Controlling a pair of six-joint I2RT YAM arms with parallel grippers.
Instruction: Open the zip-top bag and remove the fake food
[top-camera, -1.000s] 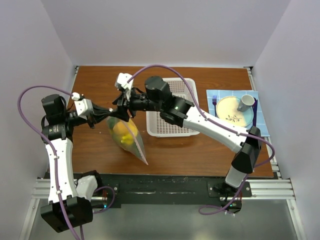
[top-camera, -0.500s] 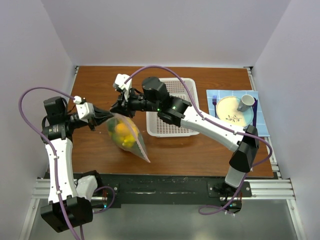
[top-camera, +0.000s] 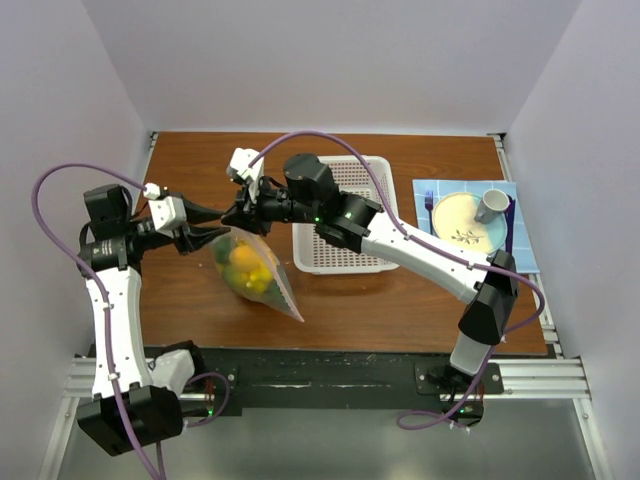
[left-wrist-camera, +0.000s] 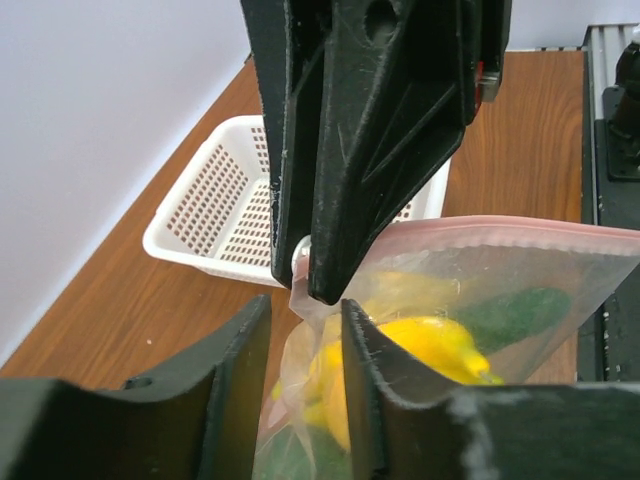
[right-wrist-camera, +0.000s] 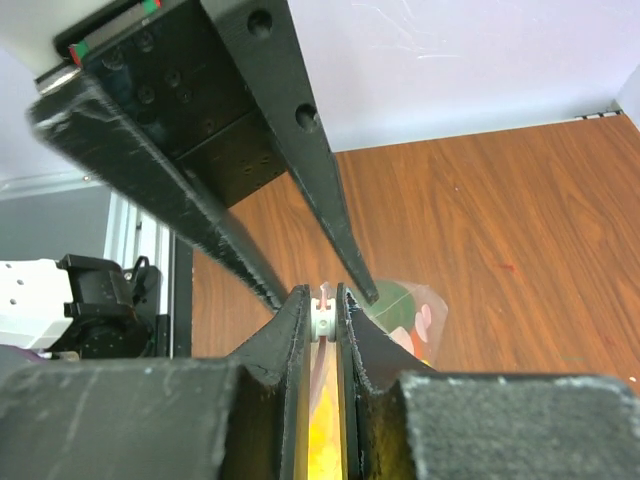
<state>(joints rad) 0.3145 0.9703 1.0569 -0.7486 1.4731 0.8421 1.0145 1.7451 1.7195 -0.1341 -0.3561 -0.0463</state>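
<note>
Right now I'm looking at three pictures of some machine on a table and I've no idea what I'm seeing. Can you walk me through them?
These are two robot arms bolted to a wooden table. One picture looks down from above. The other two come from small cameras on each wrist, so black fingers fill them. The right arm's fingers are pinched on the white slider of a clear zip-top bag holding fake food, yellow and green pieces. The left arm's fingers stand open around the bag's corner. Beside the bag sit a white perforated basket and a blue placemat with a cream plate, grey mug and fork.
</note>
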